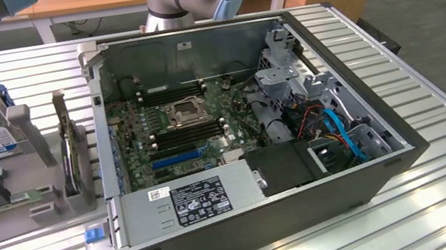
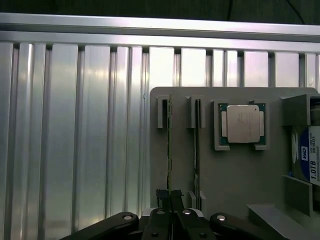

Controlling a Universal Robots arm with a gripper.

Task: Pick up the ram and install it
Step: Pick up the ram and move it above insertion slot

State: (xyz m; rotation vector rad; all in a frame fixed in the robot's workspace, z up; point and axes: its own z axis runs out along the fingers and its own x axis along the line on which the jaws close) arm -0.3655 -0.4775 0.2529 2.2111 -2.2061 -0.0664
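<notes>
Gripping the thin green circuit-board ram (image 2: 169,150), edge-up just above the grey plastic tray (image 2: 235,175) at the exterior view's left, with black pincer (image 2: 170,197) closed around it.

**Ram** (image 2: 169,145): one long, narrow, thin green circuit-board stick, seen edge-on in the wrist view.
- **Pose:** upright, long edge down, just above a slot of the grey holder tray (image 2: 230,180).
- **State:** one end pinched between the closed fingers of the gripper (image 2: 169,193).
- **Location, exterior view:** 9 o'clock of the open computer case (image 1: 326,209).
</notes>
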